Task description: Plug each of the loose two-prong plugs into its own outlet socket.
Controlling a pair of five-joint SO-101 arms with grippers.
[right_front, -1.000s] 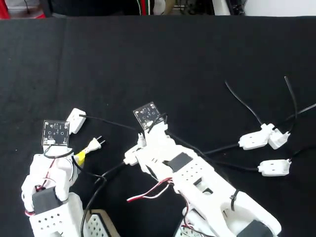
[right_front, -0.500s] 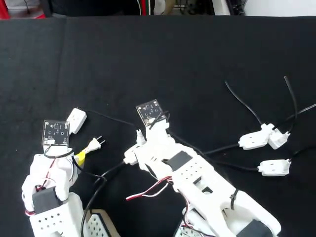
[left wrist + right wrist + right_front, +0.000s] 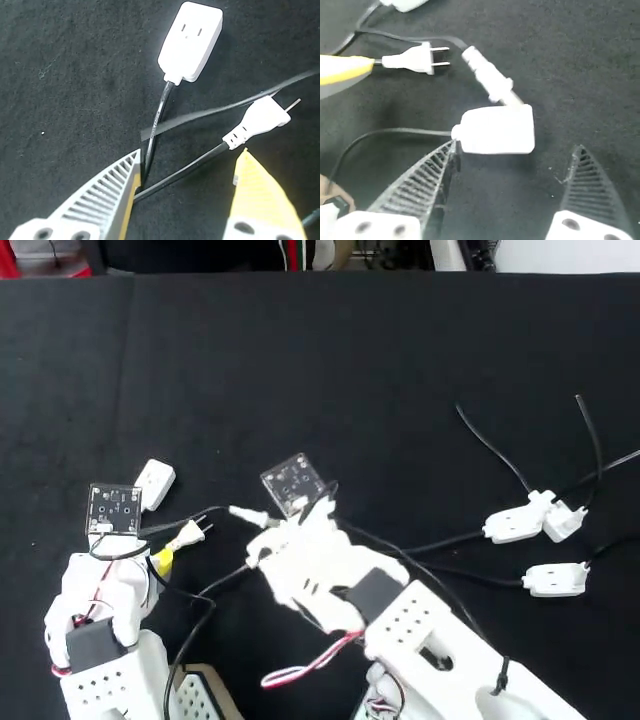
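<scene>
Black table (image 3: 300, 360), loose plug (image 3: 260, 117) flat, prongs toward wide-open right hand (image 3: 516, 150), left hand (image 3: 190, 160) wide too.

High view, left centre: outlet socket (image 3: 155, 483). Loose plug (image 3: 190, 533) just below and right of it, second plug (image 3: 248, 513) further right. Right edge: pair of cord blocks (image 3: 530, 515) touching, single block (image 3: 555, 580) below.

Table cloth (image 3: 350, 350) matt, rough — socket (image 3: 191, 41) and plug (image 3: 262, 116) smooth white plastic.
</scene>
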